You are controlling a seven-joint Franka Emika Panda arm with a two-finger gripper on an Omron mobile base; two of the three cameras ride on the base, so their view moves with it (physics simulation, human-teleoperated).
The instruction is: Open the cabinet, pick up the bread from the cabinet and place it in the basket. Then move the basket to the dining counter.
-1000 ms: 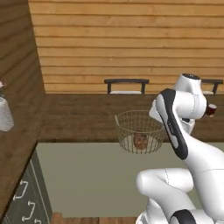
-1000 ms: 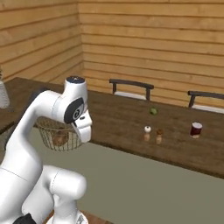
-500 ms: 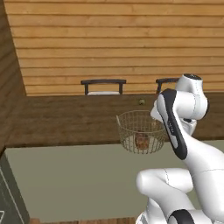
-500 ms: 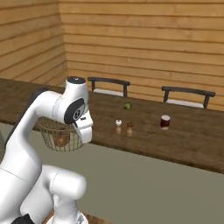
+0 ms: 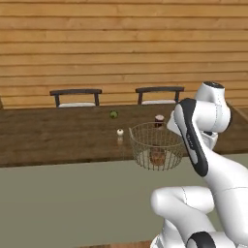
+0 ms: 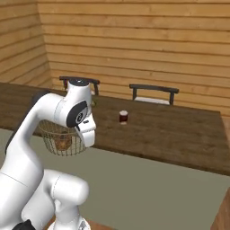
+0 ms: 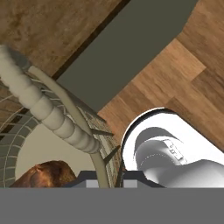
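Pale wire mesh basket (image 5: pixel 156 147), round, see-through, thick pale rim, held up off the floor just in front of the dark wood plank surface (image 5: pixel 58 135). Dark-brown bread (image 5: pixel 157 156) lump sits on its base. Fingers (image 7: pixel 107 177) clamped shut on basket rim. No readable writing anywhere; small dark jar (image 6: pixel 123 117) on surface, label illegible.

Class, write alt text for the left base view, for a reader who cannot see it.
A white robot arm holds a wire basket with the bread inside, in front of the dining counter. Small items sit on the counter, two chairs stand behind it, before a plank wall.
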